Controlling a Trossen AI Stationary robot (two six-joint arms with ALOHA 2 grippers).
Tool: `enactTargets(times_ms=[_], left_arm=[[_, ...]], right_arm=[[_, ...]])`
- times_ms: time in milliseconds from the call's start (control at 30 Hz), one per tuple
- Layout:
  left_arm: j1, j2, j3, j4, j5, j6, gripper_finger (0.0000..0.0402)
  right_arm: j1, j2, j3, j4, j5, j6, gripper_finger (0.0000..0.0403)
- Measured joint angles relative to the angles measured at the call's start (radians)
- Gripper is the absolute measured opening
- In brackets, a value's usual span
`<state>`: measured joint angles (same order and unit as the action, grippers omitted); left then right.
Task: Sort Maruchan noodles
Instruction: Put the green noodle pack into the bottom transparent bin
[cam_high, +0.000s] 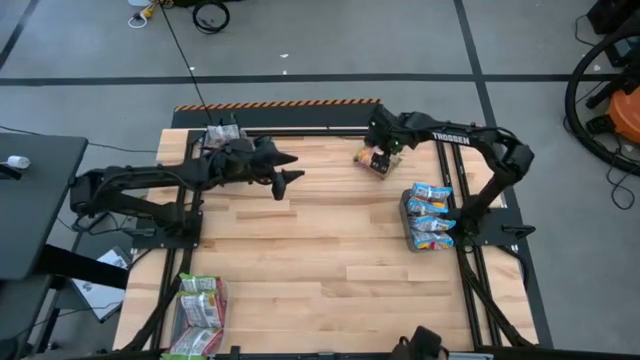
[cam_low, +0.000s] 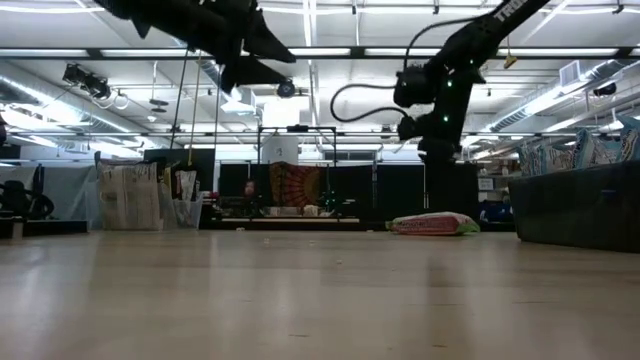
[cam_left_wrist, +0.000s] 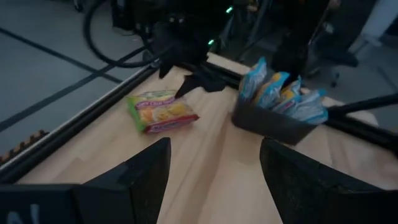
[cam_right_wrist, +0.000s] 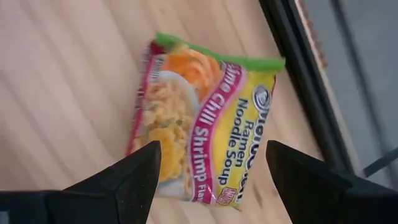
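the right gripper (cam_high: 383, 150) hovers with fingers spread wide above a yellow-green noodle packet (cam_right_wrist: 202, 121) lying flat near the table's (cam_high: 330, 250) far edge. the left gripper (cam_high: 285, 170), also wide apart, hangs over the table, holding nothing.

Two arms on the table. One loose noodle packet (cam_high: 373, 159) lies flat at the far right of the table, yellow with green edge and red band. Four blue-white packets (cam_high: 431, 216) stand in the right-side bin (cam_high: 409, 237). Near-left bin (cam_high: 178, 320): about three green-white packets (cam_high: 199, 312), exact count unclear. Far-left pile (cam_high: 220, 135): count cannot be told.
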<state>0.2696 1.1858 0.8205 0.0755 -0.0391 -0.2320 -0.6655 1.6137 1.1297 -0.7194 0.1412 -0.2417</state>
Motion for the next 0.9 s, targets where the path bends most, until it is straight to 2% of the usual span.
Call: enactTargets(times_ms=[200, 333, 600, 900], left_arm=[[0.073, 0.000, -0.088, 0.168, 0.062, -0.085, 0.0251], [0.106, -0.001, -0.118, 0.259, 0.133, -0.137, 0.0251], [0.142, -0.001, -0.125, 0.273, 0.237, -0.121, 0.0251], [0.198, -0.001, -0.125, 0.272, 0.293, -0.099, 0.0251]], right_arm=[[-0.092, 0.067, 0.000, 0.044, -0.090, 0.148, 0.0297], [-0.132, 0.081, 0.000, 0.159, -0.165, 0.335, 0.0303], [-0.186, 0.161, 0.002, 0.258, -0.162, 0.592, 0.0333], [-0.171, 0.327, 0.125, 0.218, -0.171, 0.722, 0.0305]])
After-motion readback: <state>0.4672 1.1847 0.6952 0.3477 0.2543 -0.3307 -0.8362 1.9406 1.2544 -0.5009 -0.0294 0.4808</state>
